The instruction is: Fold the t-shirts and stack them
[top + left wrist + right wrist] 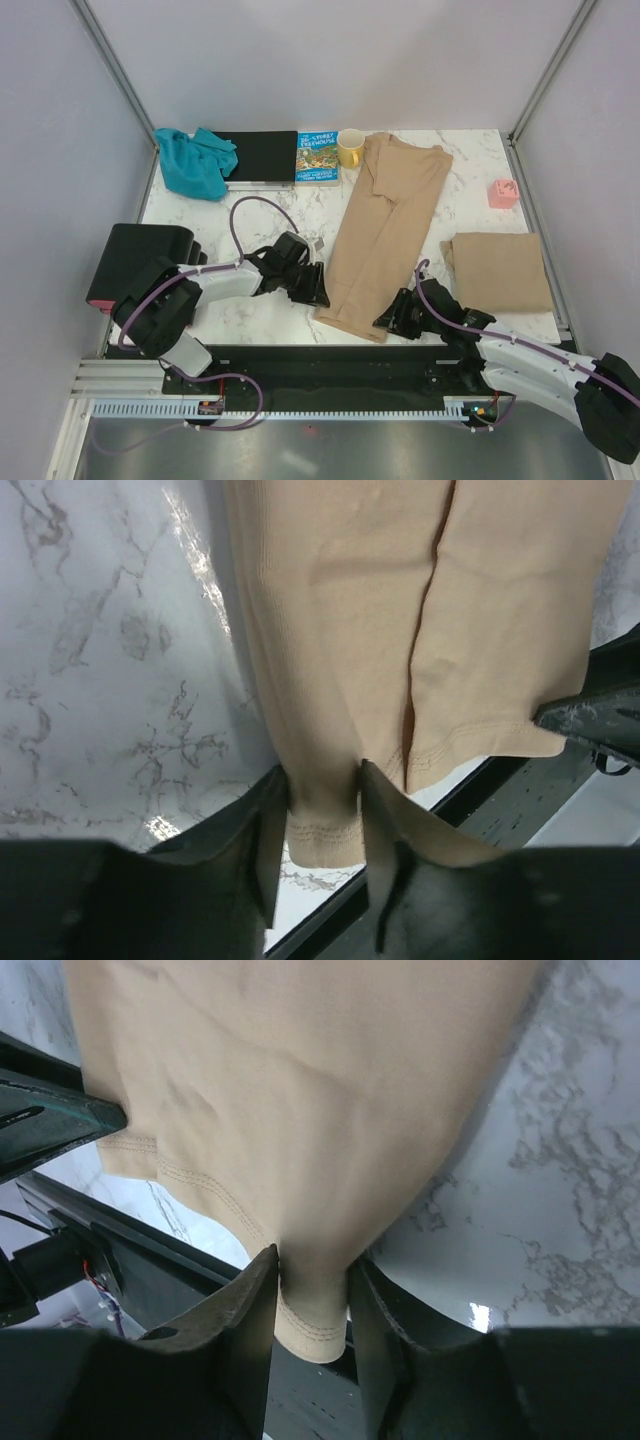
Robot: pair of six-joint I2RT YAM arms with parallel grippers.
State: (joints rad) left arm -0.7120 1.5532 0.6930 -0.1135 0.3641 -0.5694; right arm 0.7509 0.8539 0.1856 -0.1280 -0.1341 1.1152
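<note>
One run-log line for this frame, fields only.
step: gripping hem to fold | left gripper: closing on long tan shirt, near-left hem corner | right gripper: closing on near-right hem corner | folded tan shirt: lying apart, right

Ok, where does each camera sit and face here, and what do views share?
Top external: above and behind the robot, looking down on the table; left arm and right arm show.
Left wrist: on the left arm, looking past the left gripper at the long t-shirt hem between its fingers.
Right wrist: same, right gripper, the hem's other corner.
Shared: both wrist views show that hem and the other gripper's tip.
</note>
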